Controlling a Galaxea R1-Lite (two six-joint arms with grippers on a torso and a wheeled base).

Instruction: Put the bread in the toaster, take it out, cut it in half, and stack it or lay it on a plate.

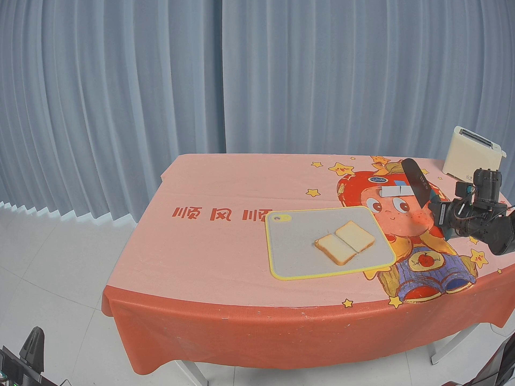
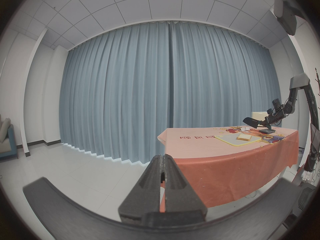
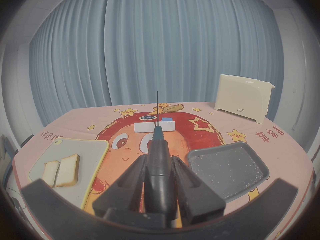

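- Orange-pink tablecloth with a cartoon print covers the table, and a blue-grey curtain hangs behind it.
- Near the front edge of the table lies a grey cutting board with a yellow rim.
- The bread lies flat on the board, cut into two halves that sit side by side with their cut edges almost touching (a thin seam shows between them).
- The right gripper hangs above the table, just past the board's right end and in front of the toaster. Its fingers are clamped on the dark handle of a knife.
- The knife's black blade slants up and away from the gripper, clear of the cloth and of the bread.
- The toaster, cream-coloured, stands upright at the far right corner of the table, well apart from the board.
- In the right wrist view a dark grey plate, rectangular with a raised rim, lies on the cloth between the toaster and the near edge.
- The left gripper hangs low, well off the table's left end, with its fingers pressed together and nothing between them.
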